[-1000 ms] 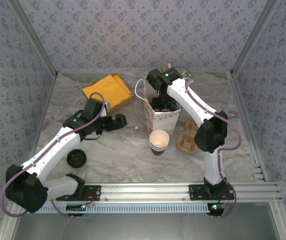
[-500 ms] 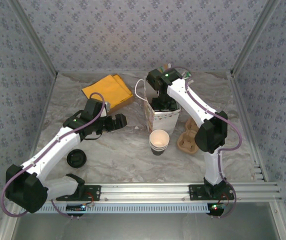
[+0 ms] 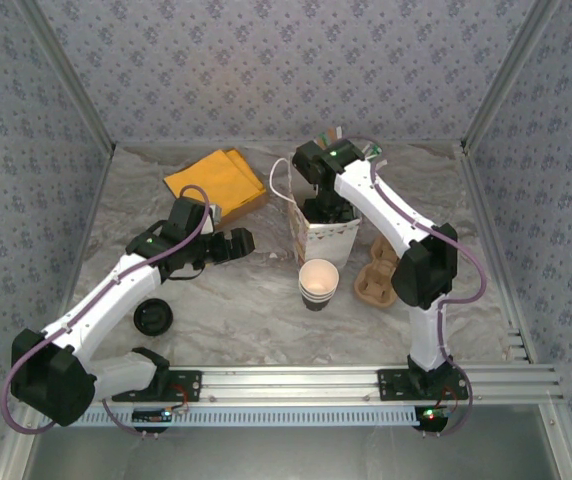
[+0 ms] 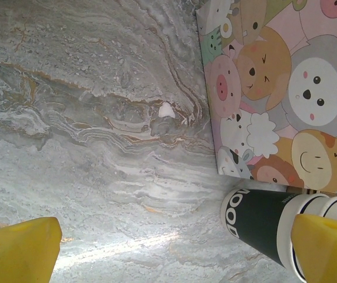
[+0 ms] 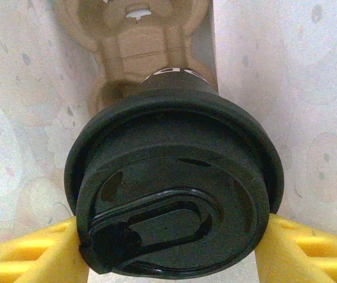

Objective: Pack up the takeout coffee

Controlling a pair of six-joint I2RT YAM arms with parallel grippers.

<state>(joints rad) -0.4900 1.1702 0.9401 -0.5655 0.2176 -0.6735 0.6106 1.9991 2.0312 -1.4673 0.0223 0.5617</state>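
A stack of open paper cups with a cream inside and a dark base stands on the marble table in front of the cartoon-print paper bag [image 3: 328, 238]. The left wrist view shows this stack [image 4: 257, 221] beside the bag [image 4: 280, 88]. My left gripper [image 3: 236, 243] hangs open left of the stack, its yellow fingers [image 4: 18, 250] wide apart over bare table. My right gripper [image 3: 328, 208] reaches down into the bag. There its fingers [image 5: 310, 250] press both sides of the takeout coffee, a black-lidded cup [image 5: 174, 194], above a cardboard carrier [image 5: 136, 35] on the bag's floor.
A second brown cardboard carrier [image 3: 374, 282] lies on the table right of the bag. A black lid [image 3: 153, 317] lies near the left arm. A yellow flat packet [image 3: 216, 183] sits at the back left. Patterned walls close in the table.
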